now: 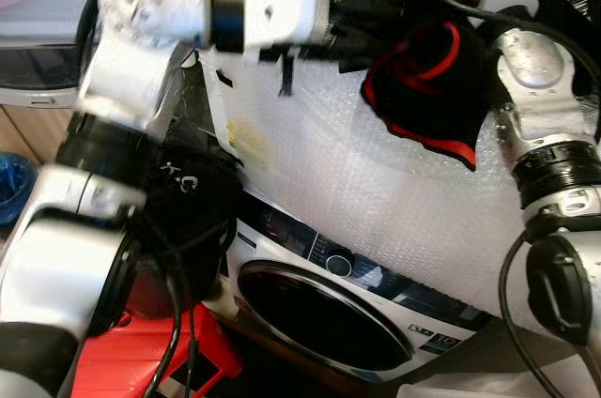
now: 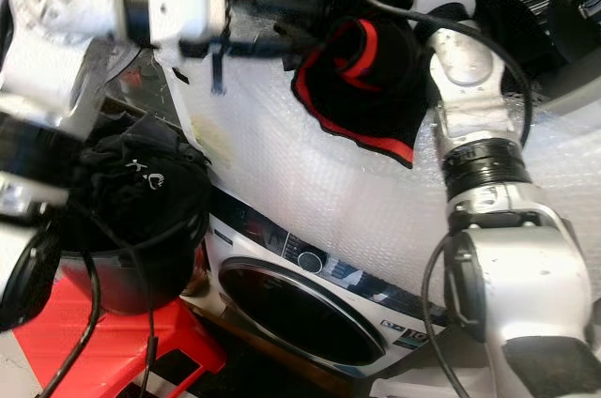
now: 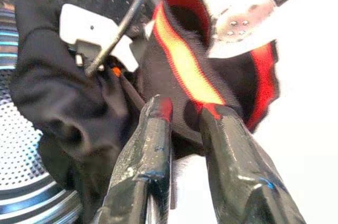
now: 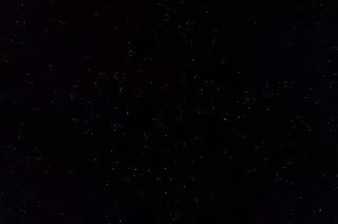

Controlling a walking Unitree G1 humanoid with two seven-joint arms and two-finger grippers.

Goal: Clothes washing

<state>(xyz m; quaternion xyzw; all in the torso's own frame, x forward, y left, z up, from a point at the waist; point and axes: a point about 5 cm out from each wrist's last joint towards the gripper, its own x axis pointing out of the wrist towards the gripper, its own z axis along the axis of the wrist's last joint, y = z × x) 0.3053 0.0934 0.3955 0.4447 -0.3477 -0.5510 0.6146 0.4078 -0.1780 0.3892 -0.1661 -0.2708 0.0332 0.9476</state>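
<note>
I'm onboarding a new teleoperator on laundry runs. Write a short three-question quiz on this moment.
1. True or false: the lower washing machine's door is shut.
2. What trim colour runs along the black garment held up over the bubble wrap?
A) red B) blue C) green
3. Fill in: the left gripper has its fingertips against the ____.

Key:
1. True: the dark round door sits closed.
2. A.
3. Black garment; whether the fingers pinch it is unclear.

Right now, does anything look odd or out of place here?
Yes. The upper machine has bubble wrap over its front and its door open, and the black and red garment hangs bunched between the arms, with the left pincer at its folds.
</note>
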